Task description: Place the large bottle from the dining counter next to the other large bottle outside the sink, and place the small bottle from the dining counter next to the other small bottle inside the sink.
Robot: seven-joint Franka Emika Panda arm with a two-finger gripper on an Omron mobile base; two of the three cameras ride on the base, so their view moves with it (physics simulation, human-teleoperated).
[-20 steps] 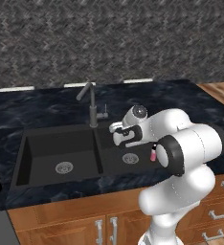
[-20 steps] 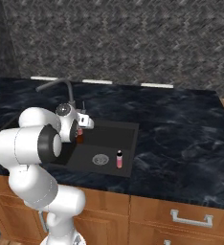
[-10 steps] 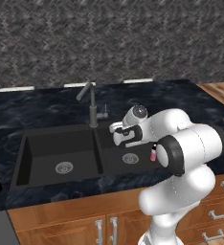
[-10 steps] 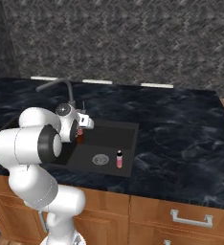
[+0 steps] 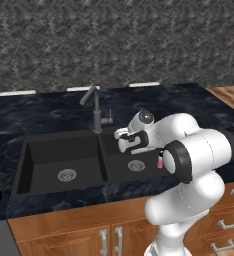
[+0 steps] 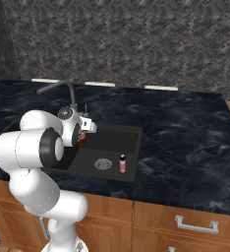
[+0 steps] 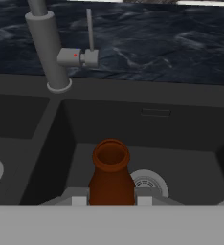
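The fingers gripped the small bottle upright, its neck standing between them, over the right basin of the sink. The other small bottle stood to its right and nearer the bench's front edge, past the drain.

The robot is a glossy white arm built of fat rounded segments, like swollen tubes joined end to end. Where the segments meet there are dark charcoal rings, the largest a broad black band around the big elbow-like bulge. Near the wrist sits a round grey cap with a pale shine on it. The tool at the end is white with dark grey parts set into it, and its small fingertips look pale grey and square-edged. The lowest segment is a smooth white column.
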